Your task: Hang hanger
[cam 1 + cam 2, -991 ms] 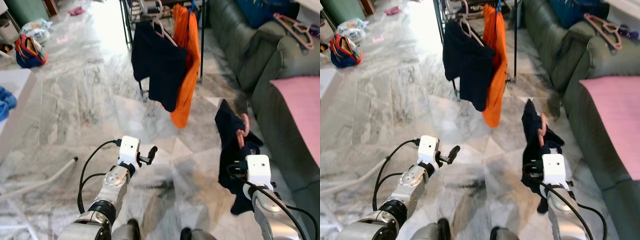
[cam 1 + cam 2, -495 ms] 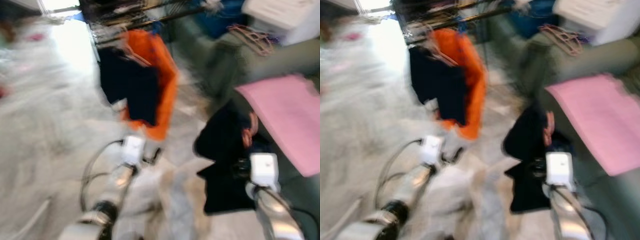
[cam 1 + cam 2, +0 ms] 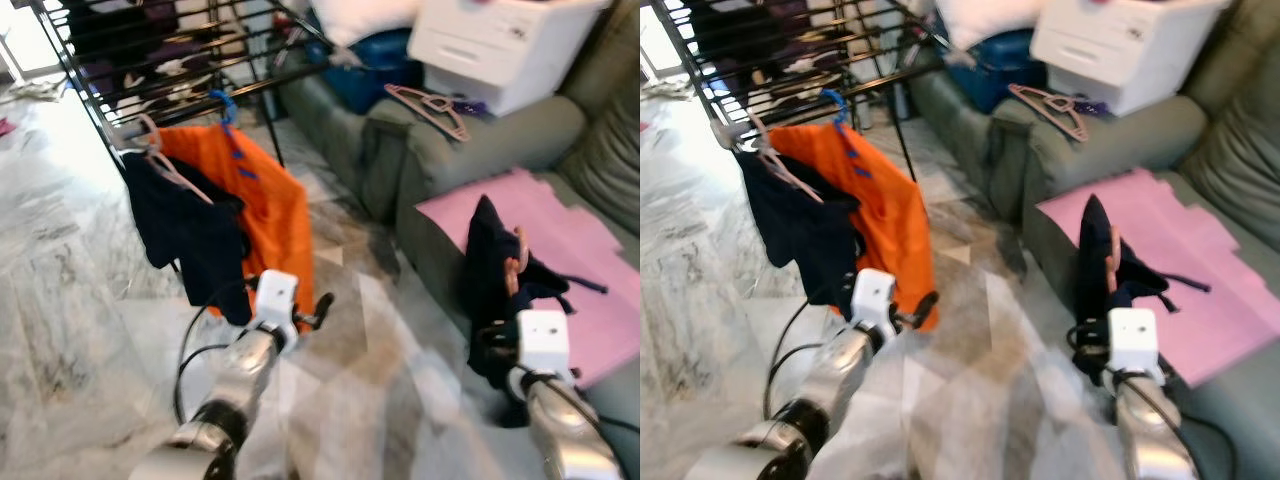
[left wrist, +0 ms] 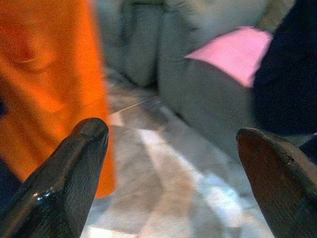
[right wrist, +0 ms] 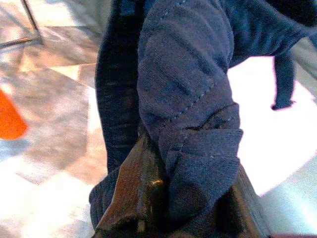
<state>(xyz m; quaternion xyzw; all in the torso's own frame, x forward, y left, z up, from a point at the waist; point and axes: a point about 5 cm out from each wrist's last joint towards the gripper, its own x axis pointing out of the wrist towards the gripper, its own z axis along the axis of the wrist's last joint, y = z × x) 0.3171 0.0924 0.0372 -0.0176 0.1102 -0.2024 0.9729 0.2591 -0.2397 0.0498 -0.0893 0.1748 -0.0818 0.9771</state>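
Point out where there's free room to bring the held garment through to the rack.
Open marble floor lies between the orange garment and the green sofa. The drying rack has only a few clothes on it; the right gripper holds the dark garment on a hanger.

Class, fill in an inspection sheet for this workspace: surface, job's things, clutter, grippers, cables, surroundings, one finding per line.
Surface: grey-veined marble floor, bare ahead.
Job's things: dark navy garment on a pink hanger; black metal drying rack carrying an orange garment and another navy garment.
Clutter: pink spare hangers on the sofa arm; white box.
Grippers: right gripper shut on the held garment; left gripper open, empty, near the orange garment.
Cables: black cable looping at the left arm.
Surroundings: grey-green sofa, pink cloth on its seat.
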